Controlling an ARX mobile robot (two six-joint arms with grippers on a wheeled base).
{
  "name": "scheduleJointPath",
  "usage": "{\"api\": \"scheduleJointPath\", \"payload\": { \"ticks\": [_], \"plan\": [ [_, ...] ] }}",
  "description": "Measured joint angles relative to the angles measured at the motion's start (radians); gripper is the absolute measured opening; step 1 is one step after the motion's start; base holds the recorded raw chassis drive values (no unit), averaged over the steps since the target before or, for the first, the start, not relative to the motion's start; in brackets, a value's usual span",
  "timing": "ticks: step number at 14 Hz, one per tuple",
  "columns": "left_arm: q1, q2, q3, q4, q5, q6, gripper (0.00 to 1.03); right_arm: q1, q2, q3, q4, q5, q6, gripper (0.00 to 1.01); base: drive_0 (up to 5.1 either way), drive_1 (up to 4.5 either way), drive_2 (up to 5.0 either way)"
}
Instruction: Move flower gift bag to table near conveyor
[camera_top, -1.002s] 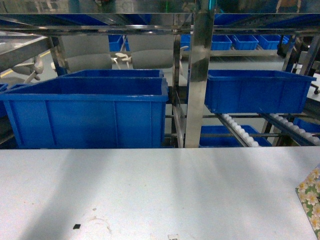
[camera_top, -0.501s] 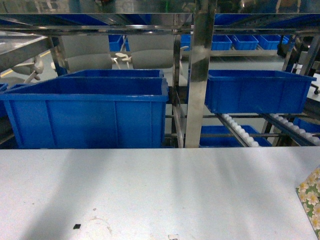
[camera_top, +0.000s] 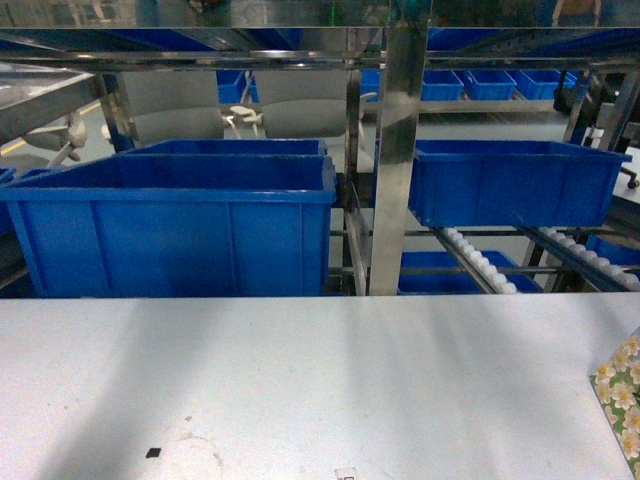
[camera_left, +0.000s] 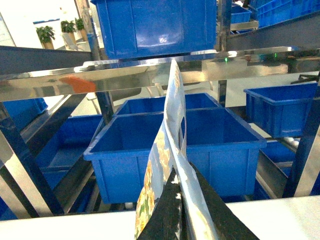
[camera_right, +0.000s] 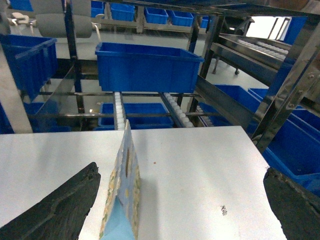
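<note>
Beyond the table (camera_right: 200, 170) stands the conveyor (camera_top: 480, 255); your right gripper (camera_right: 182, 210), jaws wide, could topple the upright flower gift bag (camera_right: 122, 192).

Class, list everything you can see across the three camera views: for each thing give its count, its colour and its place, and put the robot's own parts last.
Table: one, pale grey-white, across the foreground.
Black mark: one, on the table near its front left.
Flower gift bags: two, floral print with a light blue side, one held in the left gripper and one on the table; only a corner of the second shows at the right edge of the head view.
Conveyor: one steel-framed rack behind the table, with lanes of white rollers.
Blue bins: several, on and around the rack; exact count unclear.
Potted plants: at least two, green, far background of the left wrist view.
Left gripper: dark, closed on one bag's top edge.
Right gripper: dark, fingers spread wide on either side of the other bag.
</note>
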Motion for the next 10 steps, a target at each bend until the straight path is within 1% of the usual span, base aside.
{"api": "scheduleJointPath", "payload": {
  "ticks": [2,3,4,5,7,8,10],
  "plan": [
    [0.0,0.0,0.0,0.0,0.0,0.0,0.02,-0.004,-0.192,-0.012,-0.182,-0.043,0.019,0.98,0.0,0.0,0.0],
    [0.0,0.0,0.0,0.0,0.0,0.0,0.02,0.033,-0.24,-0.022,-0.196,-0.021,0.024,0.98,0.0,0.0,0.0],
    [0.0,0.0,0.0,0.0,0.0,0.0,0.02,0.099,-0.24,-0.022,-0.188,0.007,0.024,0.98,0.0,0.0,0.0],
    [0.0,0.0,0.0,0.0,0.0,0.0,0.02,0.111,-0.24,-0.022,-0.188,0.007,0.023,0.98,0.0,0.0,0.0],
    [-0.003,0.0,0.0,-0.007,-0.003,0.0,0.02,0.109,-0.24,-0.022,-0.188,0.013,0.023,0.98,0.0,0.0,0.0],
    [-0.009,0.003,-0.008,0.005,-0.023,-0.002,0.02,0.109,-0.24,-0.022,-0.188,0.013,0.023,0.98,0.0,0.0,0.0],
    [-0.035,0.067,-0.043,0.037,-0.087,-0.023,0.02,0.109,-0.24,-0.022,-0.188,0.013,0.023,0.98,0.0,0.0,0.0]
  ]
}}
